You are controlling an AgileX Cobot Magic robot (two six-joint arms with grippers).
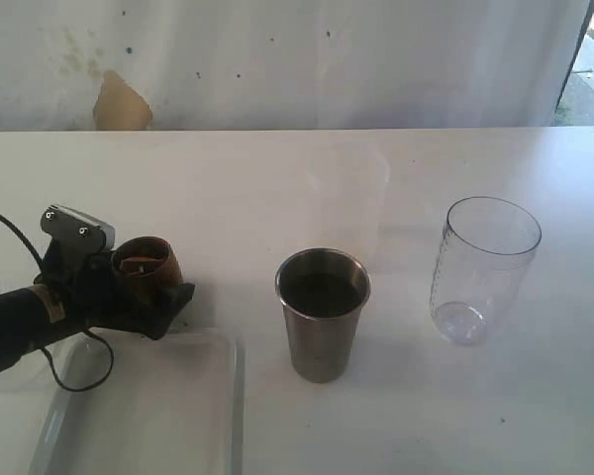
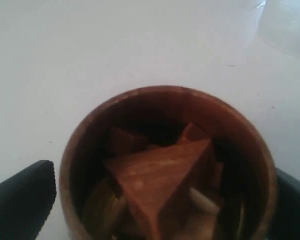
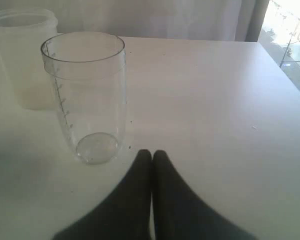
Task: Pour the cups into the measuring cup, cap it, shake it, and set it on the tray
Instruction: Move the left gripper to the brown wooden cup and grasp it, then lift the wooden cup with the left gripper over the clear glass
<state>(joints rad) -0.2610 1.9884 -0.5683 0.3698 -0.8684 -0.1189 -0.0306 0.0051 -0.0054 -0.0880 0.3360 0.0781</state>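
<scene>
Left gripper: jaws spread wide, one dark finger on either side of the brown wooden cup. The left wrist view shows a thin strip of table between one finger and the cup wall; the other finger lies against or very close to the wall. Whether either finger presses on the cup cannot be told.

Wooden cup: upright, mouth up, holding several brown wooden pieces, the largest a wedge-shaped block. It sits at the left of the exterior view, just beyond the far rim of the tray. Whether its base rests on the table cannot be told.

Right gripper: fingers pressed together, nothing between them. It hangs well above the table, out of the exterior view.

Measuring cup: clear, upright, empty, graduation marks down one side. It stands on the table near the closed right fingertips, apart from them, and at the right of the exterior view.

Steel tumbler: upright at the centre of the table, between the wooden cup and the measuring cup, well apart from both. Its interior is dark; the contents cannot be made out.

Frosted beaker: upright behind the steel tumbler, beside and beyond the measuring cup in the right wrist view.

Tray: white, flat on the table at the near left corner, nothing on the visible part.
</scene>
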